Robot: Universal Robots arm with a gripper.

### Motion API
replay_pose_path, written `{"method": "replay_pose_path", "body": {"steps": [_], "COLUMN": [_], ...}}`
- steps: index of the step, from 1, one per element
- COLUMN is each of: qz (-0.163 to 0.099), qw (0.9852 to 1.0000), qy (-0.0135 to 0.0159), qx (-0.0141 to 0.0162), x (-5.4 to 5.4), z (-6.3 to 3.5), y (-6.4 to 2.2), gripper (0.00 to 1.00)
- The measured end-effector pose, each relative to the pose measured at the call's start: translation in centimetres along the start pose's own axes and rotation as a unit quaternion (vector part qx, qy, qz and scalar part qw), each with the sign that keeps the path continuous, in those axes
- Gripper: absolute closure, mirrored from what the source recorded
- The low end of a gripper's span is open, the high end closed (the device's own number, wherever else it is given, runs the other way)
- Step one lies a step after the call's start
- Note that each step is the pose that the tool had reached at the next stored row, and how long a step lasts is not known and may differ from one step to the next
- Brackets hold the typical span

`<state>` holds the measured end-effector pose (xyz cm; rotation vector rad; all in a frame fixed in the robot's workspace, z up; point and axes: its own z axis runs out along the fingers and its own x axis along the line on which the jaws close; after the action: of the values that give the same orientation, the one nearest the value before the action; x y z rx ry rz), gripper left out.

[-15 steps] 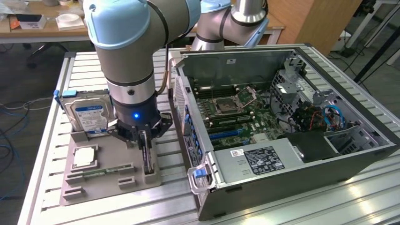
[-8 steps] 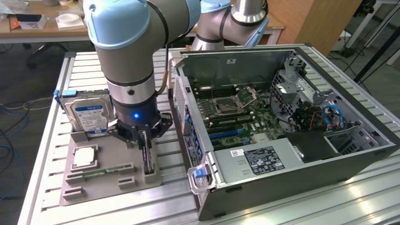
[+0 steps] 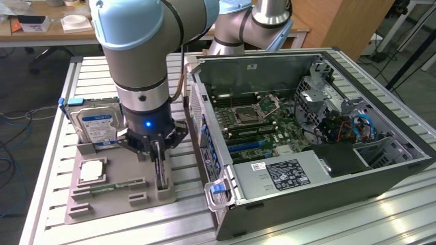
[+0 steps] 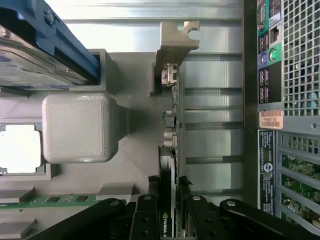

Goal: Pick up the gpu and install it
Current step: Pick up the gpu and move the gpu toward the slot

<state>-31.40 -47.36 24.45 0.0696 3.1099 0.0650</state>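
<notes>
On the tabletop holder: the gpu (image 3: 159, 171) stood on edge in a slot of the grey holder (image 3: 116, 206), which lay on the slotted tabletop (image 3: 48, 168) just beside the open computer case (image 3: 272, 219).
Gripper: the gripper (image 3: 157, 153) hung straight down over the card's upper edge.
Fingers: in the wrist view the fingers (image 4: 146, 220) sat one on each face of the gpu (image 4: 169, 150), clamped on it near one end, with its metal bracket (image 4: 175, 35) at the other.
Step in hand: the pick-up, by my reading; the grasp was made, but the card looked seated in its slot and not yet lifted.
Next move calls for: probably a straight pull along the slot, without tilting, so the card does not bind.
Neighbours: the hard drive (image 3: 99, 127) stood upright in the same holder, close to the arm.
</notes>
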Motion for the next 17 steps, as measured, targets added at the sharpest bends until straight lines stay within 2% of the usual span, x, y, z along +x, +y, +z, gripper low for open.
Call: {"method": "replay_pose_path", "body": {"steps": [2, 5, 10, 11, 17], "qz": [0.0, 0.0, 0.0, 0.0, 0.0], "qw": [1.0, 1.0, 1.0, 1.0, 1.0], "qy": [0.0, 0.0, 0.0001, 0.0001, 0.0001], "qx": [0.0, 0.0001, 0.0001, 0.0001, 0.0001], "x": [0.0, -0.1, -0.2, -0.2, -0.2], "z": [-0.9, -3.17, -5.34, -5.6, -5.63], "y": [0.04, 0.13, 0.22, 0.24, 0.23], "gripper": [0.74, 0.74, 0.74, 0.74, 0.74]}}
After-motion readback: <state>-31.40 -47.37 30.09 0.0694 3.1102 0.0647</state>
